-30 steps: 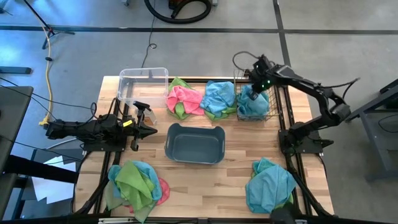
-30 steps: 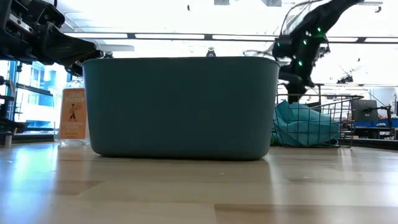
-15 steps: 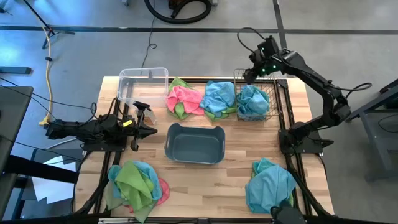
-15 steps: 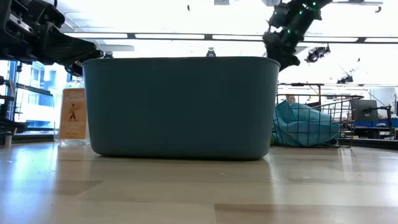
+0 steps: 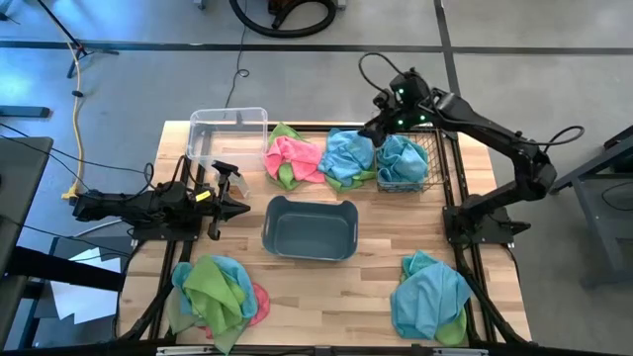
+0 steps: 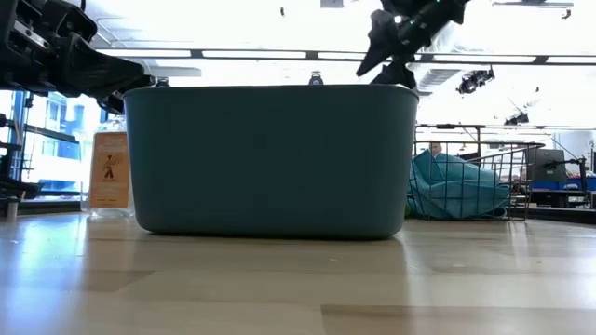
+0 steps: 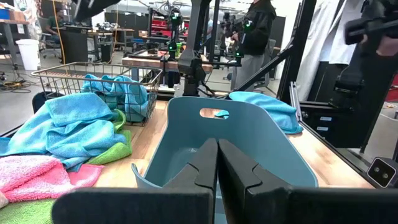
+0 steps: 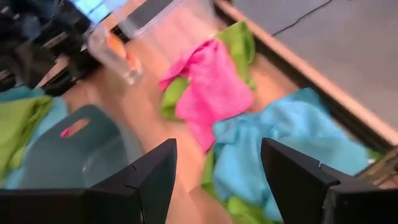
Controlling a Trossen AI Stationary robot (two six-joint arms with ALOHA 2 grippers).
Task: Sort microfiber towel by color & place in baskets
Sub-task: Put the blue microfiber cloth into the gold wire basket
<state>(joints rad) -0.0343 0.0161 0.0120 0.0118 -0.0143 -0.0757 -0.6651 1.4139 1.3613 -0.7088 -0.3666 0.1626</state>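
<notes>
Baskets: 3 on the table; clear bin (image 5: 227, 138) at the far left, grey-blue tub (image 5: 311, 227) in the middle, wire basket (image 5: 407, 161) at the far right.
Wire basket contents: 1 blue towel (image 5: 402, 158) bunched inside, seen through the mesh in the low view (image 6: 456, 186).
Grey-blue tub: no towel visible inside; handle slot (image 7: 214, 113) facing the left wrist camera.
Clear bin: no towel visible inside from above.
Far pile: pink towel (image 5: 295, 158) over green, with a blue towel (image 5: 346, 153) beside it, lying between the clear bin and the wire basket.
Near left pile: green, blue and pink towels (image 5: 213, 292) heaped at the near left corner.
Near right pile: blue towels (image 5: 430, 294) with green showing at the edge, at the near right corner.
Right gripper (image 5: 374, 131): raised above the table at the left edge of the wire basket, over the blue towel of the far pile; fingers spread apart, nothing between them, as the right wrist view (image 8: 214, 171) shows.
Left gripper (image 5: 240, 209): raised above the table just left of the grey-blue tub, pointing at it; fingers pressed together with nothing between them (image 7: 217, 163).
Bottle (image 6: 109, 172): small, with an orange label, standing near the clear bin.
</notes>
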